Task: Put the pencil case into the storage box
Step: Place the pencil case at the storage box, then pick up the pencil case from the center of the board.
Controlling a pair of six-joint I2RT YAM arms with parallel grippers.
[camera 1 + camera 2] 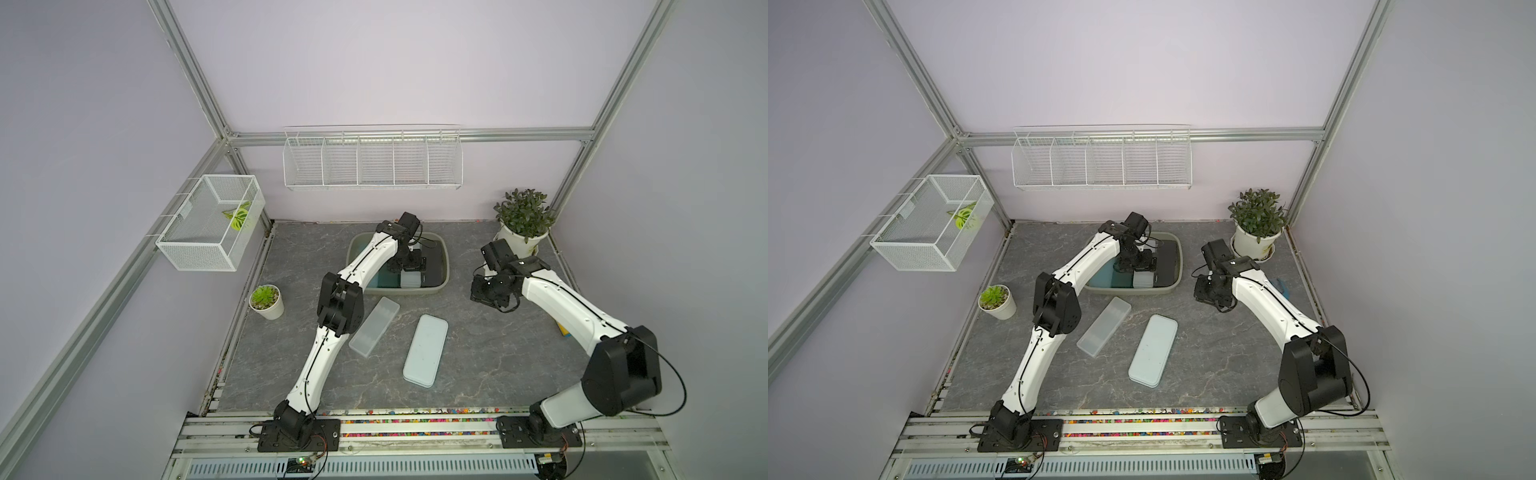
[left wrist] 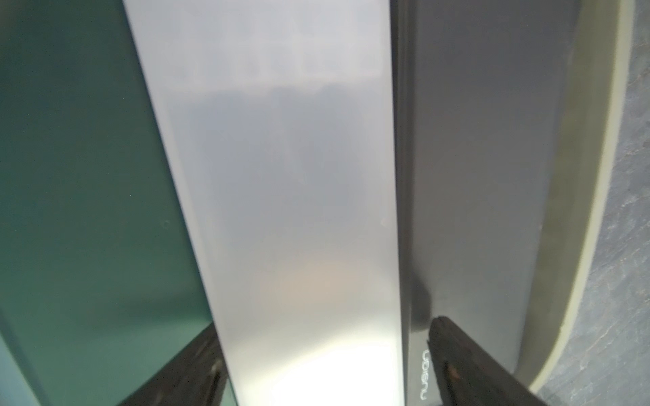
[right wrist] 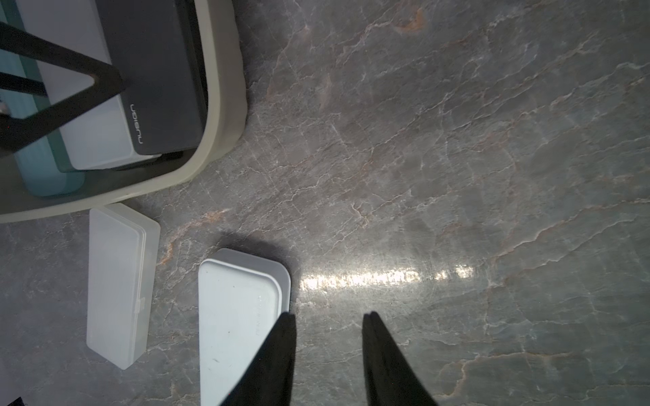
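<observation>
The olive-grey storage box (image 1: 409, 290) (image 1: 1136, 291) (image 3: 225, 105) stands at the back middle of the table. Inside it lie a teal case (image 2: 70, 175), a frosted white pencil case (image 2: 281, 175) (image 3: 95, 140) and a dark grey case (image 2: 475, 140) (image 3: 158, 70), side by side. My left gripper (image 1: 409, 264) (image 2: 323, 323) is down in the box, open, its fingers astride the white case with a gap on the dark-case side. My right gripper (image 1: 486, 291) (image 3: 329, 316) hovers open and empty over bare table right of the box.
Two more cases lie on the table in front of the box: a translucent one (image 1: 374, 326) (image 3: 118, 291) and a pale blue one (image 1: 426, 350) (image 3: 235, 316). A potted plant (image 1: 523, 216) stands back right, a small succulent (image 1: 266, 301) at the left. A mesh basket (image 1: 212, 228) and wire rack (image 1: 372, 160) hang on the walls.
</observation>
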